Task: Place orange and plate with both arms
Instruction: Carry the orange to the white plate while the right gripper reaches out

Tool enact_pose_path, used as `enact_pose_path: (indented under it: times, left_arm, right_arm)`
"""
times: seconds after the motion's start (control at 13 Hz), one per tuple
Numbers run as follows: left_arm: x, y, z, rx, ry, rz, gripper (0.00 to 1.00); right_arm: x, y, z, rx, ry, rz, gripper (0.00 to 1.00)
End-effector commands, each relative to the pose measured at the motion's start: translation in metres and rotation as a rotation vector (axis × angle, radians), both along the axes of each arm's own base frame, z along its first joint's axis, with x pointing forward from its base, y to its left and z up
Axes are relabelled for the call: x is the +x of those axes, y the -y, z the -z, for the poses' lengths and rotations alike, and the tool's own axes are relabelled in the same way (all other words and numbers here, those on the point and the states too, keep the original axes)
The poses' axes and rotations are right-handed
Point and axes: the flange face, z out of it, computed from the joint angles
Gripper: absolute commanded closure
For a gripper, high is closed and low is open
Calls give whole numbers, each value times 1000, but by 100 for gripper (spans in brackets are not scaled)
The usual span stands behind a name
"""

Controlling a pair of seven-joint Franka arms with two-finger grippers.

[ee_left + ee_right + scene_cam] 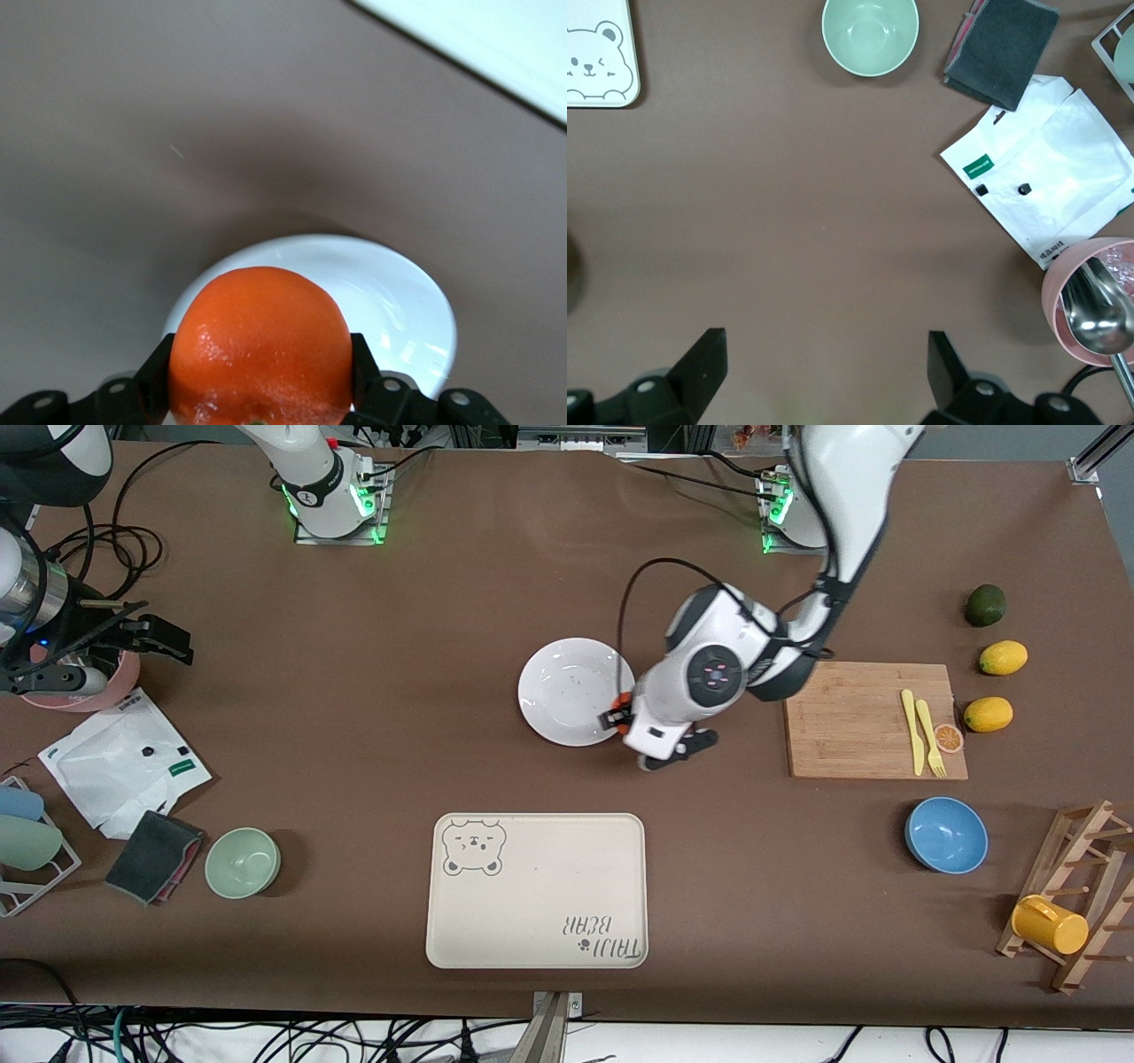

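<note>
Orange (260, 343) first: it sits clamped between the two black fingers (156, 367) of the left gripper (617, 713), which is closed tight on it and holds it up over the edge of the white plate (567, 686), on the side of the plate toward the left arm's end of the table. From the left wrist view the fruit fills the space between the fingers and the plate's glossy rim (416, 292) shows underneath it.

Taking the plate as the marker and going across the table from the right arm's end: the right gripper (824, 359) waits well away from the plate, hanging over bare brown table (354, 691) with its fingers spread wide and nothing between them. Just beside it are a pink cup (1091, 301) with a metal spoon (1099, 314) in it, a white plastic bag (120, 766), a dark grey cloth (155, 856) and a pale green bowl (243, 862).

Nearer to the front camera than the plate lies the beige bear-print tray (537, 903), lying apart from the plate.

Toward the left arm's end from the plate comes a wooden cutting board (850, 722) carrying a yellow knife (911, 731), a yellow fork (930, 737) and a small orange slice (949, 737). Past that are two lemons (1003, 657), a dark green avocado (984, 605), a blue bowl (946, 834) and a wooden rack (1085, 886) with a yellow mug (1050, 924).
</note>
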Motion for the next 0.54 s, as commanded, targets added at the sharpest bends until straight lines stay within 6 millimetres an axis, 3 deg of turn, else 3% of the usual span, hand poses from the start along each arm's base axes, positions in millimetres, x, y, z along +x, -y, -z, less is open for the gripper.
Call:
enact_pose_path:
  times: [0.0,0.15,0.38,0.46]
  left_arm:
    - [-18,43,11,-3,-35,-9,83]
    - [-42,71,32,16,-45,-6,83]
    - [-49,85,51,3,0,-38,82]
    - [-56,91,61,12,-9,-25,82]
  right_arm:
    - [1,-1,2,18,-15,-28,0]
    - [5,-6,18,44,-57,-54,0]
    - [11,-26,56,125,-157,-54,0]
    - [15,-46,74,141,-187,-69,0]
